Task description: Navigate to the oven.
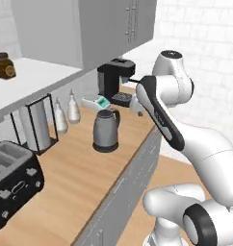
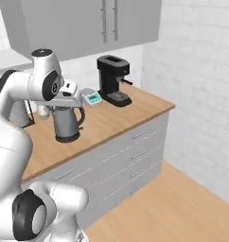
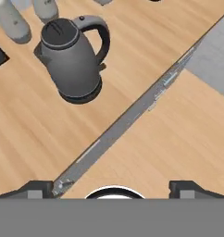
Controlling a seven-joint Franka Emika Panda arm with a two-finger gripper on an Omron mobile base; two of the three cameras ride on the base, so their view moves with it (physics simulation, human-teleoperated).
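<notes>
Oven is the goal, yet I cannot find it in these pictures, so where it stands relative to the base cannot be told. What faces the robot is a wooden counter [image 1: 75,173] over grey drawers [image 2: 135,156], ending at a white brick wall [image 2: 197,71]. On the counter stand a grey kettle [image 1: 106,130], a black coffee machine [image 2: 113,79], a small kitchen scale [image 2: 92,97], two white bottles [image 1: 66,114], a paper towel holder [image 1: 35,126] and a black toaster [image 1: 12,180]. A brown jar [image 1: 5,65] sits on a shelf up left, beside grey wall cabinets [image 2: 88,23].

The gripper [image 3: 113,187] hangs above the counter's front edge, looking down at the kettle and the wooden floor [image 3: 178,139]. Its fingertips [image 3: 35,189] stand wide apart, with nothing between them.

Judging from this, the drive is unfinished and the base must turn away from this corner. The risk lies in the arm: it reaches out over the counter, close to the kettle, so swinging the base could sweep the elbow or hand into the kettle or coffee machine. Driving forward would meet the drawers or the brick wall.
</notes>
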